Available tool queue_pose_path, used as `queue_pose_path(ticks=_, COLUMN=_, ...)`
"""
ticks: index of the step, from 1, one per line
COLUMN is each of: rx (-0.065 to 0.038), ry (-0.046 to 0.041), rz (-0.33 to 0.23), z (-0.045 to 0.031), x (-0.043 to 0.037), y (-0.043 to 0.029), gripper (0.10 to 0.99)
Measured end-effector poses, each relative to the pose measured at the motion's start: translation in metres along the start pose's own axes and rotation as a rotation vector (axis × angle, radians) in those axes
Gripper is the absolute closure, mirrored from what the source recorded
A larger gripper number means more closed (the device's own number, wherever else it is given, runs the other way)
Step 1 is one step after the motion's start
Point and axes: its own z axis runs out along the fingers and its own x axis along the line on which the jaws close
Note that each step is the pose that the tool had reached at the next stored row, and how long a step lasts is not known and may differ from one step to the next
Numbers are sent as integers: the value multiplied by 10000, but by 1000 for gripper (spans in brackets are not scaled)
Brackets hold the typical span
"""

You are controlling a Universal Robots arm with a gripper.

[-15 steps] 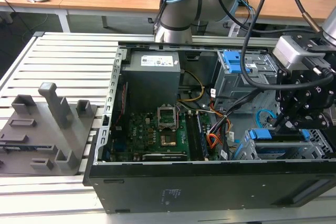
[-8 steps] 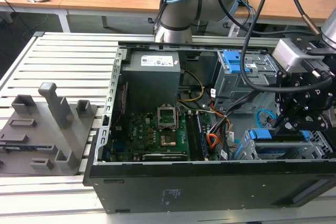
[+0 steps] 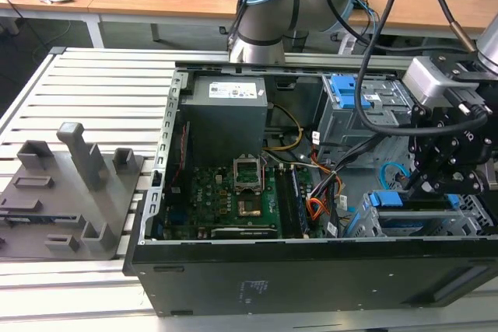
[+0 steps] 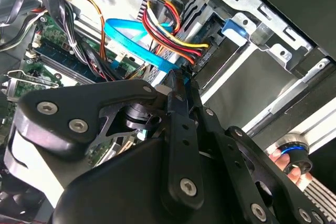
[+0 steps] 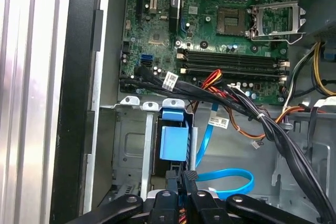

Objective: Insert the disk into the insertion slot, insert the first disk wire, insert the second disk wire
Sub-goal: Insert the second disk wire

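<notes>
1. Inside the open computer case (image 3: 311, 270), the disk (image 5: 174, 142) already sits in the insertion slot (image 5: 131, 150), its blue carrier showing between the grey metal walls in the first wrist view, so that step looks done.
2. Judging by the second wrist view, the first disk wire (image 4: 170, 30) (the bundle of red, yellow and black strands) ends in a dark plug right at the fingertips, close against the drive bay; whether it is fully seated I cannot tell.
3. Just behind it, the second disk wire (image 4: 134, 38) loops up to the fingertips at the drive bay, its end hidden, so that step seems still open.
4. At the bay's cable end, the gripper (image 4: 181, 80) has its fingers pressed close together, apparently pinching or pushing that plug.
</notes>
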Motion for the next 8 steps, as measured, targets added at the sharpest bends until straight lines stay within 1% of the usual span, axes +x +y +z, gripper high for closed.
queue_pose_path(ticks=1, rx=0, ry=-10, rz=-1, z=-1, x=11, y=0, gripper=925)
queue_pose_path(ticks=2, rx=1, ry=-56, rz=-3, z=-1, x=31, y=1, gripper=925)
queue_pose_path(ticks=6, rx=2, ry=-65, rz=-2, z=4, x=34, y=2, gripper=925)
queue_pose_path(ticks=7, rx=1, ry=-65, rz=-1, z=6, x=34, y=3, gripper=914)
queue_pose_path(ticks=8, rx=2, ry=-71, rz=-2, z=-1, x=34, y=3, gripper=851)
